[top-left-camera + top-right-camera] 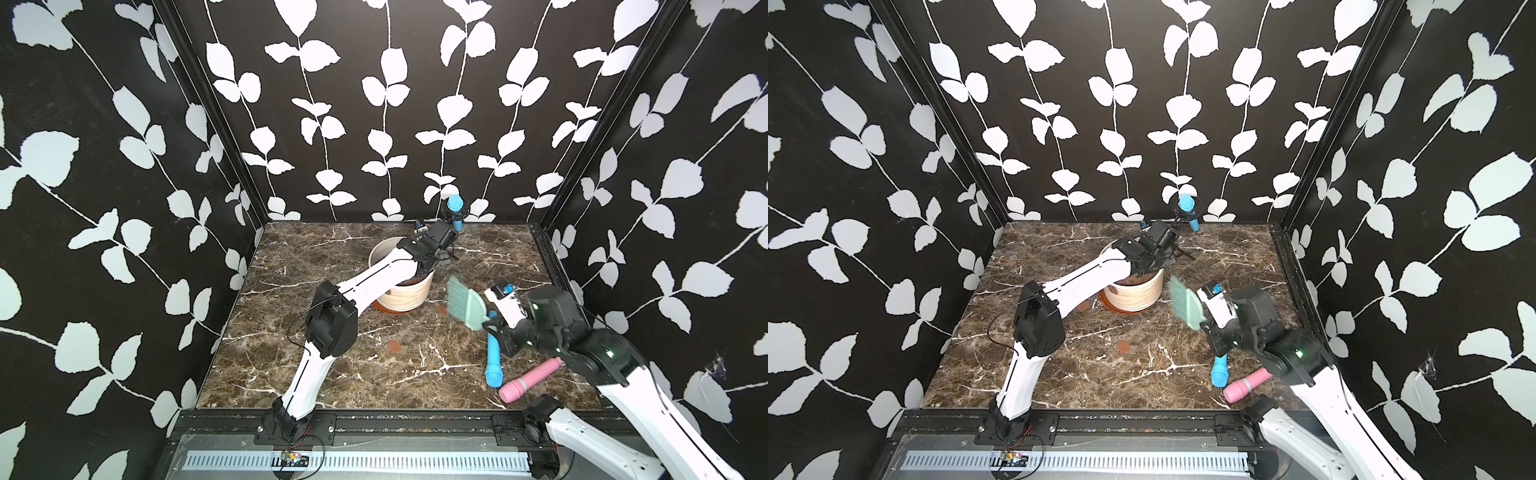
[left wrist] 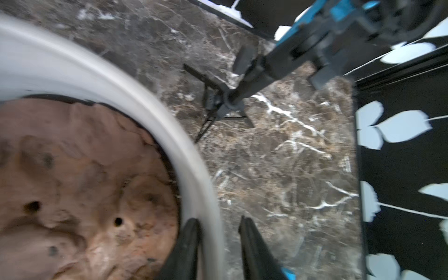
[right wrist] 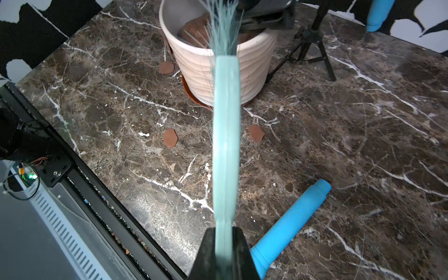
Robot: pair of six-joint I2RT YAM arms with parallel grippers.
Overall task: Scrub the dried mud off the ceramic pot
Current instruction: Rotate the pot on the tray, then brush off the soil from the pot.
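A brown marble-patterned table (image 1: 332, 374) was seen enclosed by black walls (image 1: 353, 124) printed with white leaves. A blue microphone (image 1: 493, 365) and a pink microphone (image 1: 530, 380) were laid just beside each other near its front right corner. A third microphone (image 1: 456, 210), also blue, was mounted on a small tripod (image 3: 312, 46) at the back. A teal brush (image 1: 467, 307) was seen raised above the surface.

Matt ribbed ceramic pot (image 3: 194, 68), glossy veined marble tabletop (image 3: 339, 145)

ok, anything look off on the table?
Three mud patches lie loose on the table; another shows on the pot side. A blue mic and a pink mic lie flat on it too.
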